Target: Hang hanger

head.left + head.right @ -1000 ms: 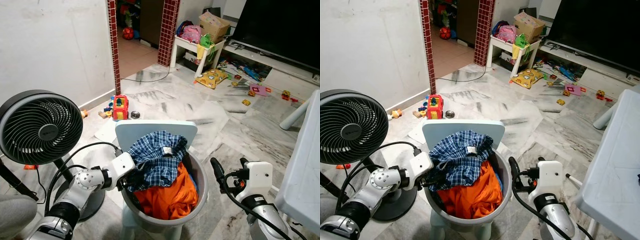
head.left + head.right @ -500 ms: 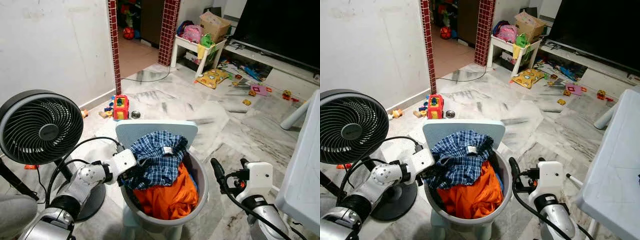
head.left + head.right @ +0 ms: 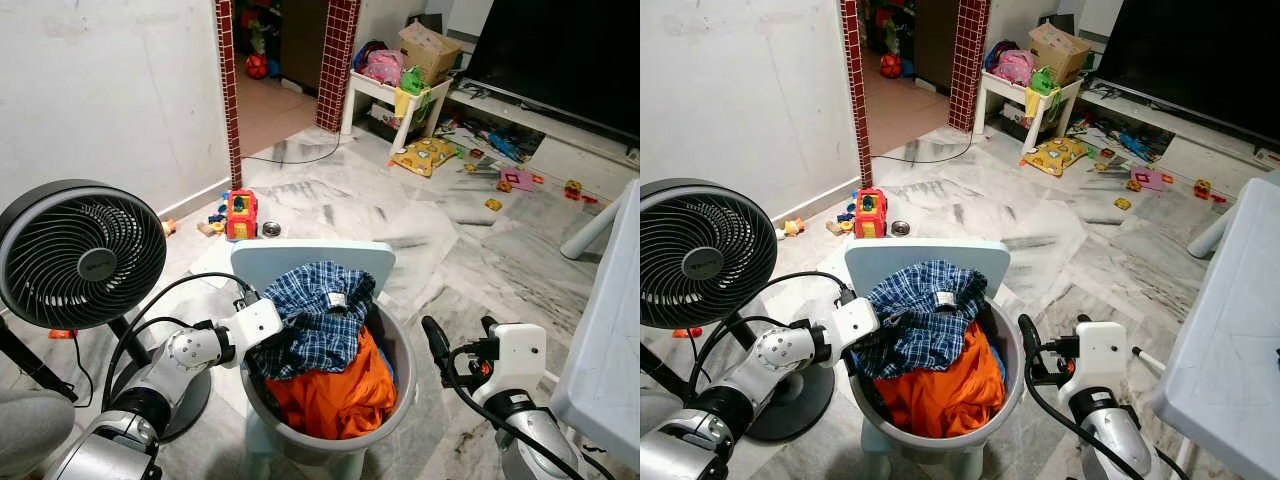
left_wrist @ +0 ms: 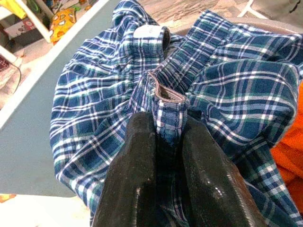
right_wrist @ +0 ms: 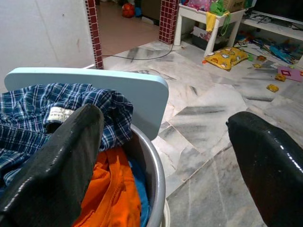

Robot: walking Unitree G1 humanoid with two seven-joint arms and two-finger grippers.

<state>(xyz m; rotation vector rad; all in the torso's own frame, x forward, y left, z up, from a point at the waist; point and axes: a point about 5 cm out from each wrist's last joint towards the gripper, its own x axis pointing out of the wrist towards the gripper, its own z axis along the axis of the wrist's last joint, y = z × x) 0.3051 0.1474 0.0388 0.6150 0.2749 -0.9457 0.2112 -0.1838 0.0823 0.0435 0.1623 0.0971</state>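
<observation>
Marble floor (image 3: 340, 200) with grey veining runs from the near foreground to a far corner strewn with toys, and a black standing fan (image 3: 80, 255) sits at the near left. Close in front stands a round grey plastic laundry basket (image 3: 395, 400), backed by a pale blue plastic chair back (image 3: 310, 262) and piled with a blue-and-white plaid cotton shirt (image 3: 320, 320) over an orange soft garment (image 3: 340, 395).

At the basket's left rim, the left end effector (image 4: 166, 142) has its two black fingers pressed together on a fold of the plaid shirt, pinching a hemmed edge near the collar band. The right end effector (image 5: 165, 156) hovers just to the right of the basket, its fingers spread wide apart and holding nothing.

No hanger can be made out anywhere; if one is present, it is hidden, perhaps inside the shirt or under the pile.

The shirt looks light, limp and not slippery, so a pinch on doubled cloth should hold, though it will drape and drag the orange garment along if tangled. A hemmed or seamed edge near the collar seems the soundest place to grip, since it is thicker there and lets the shirt hang straight.
</observation>
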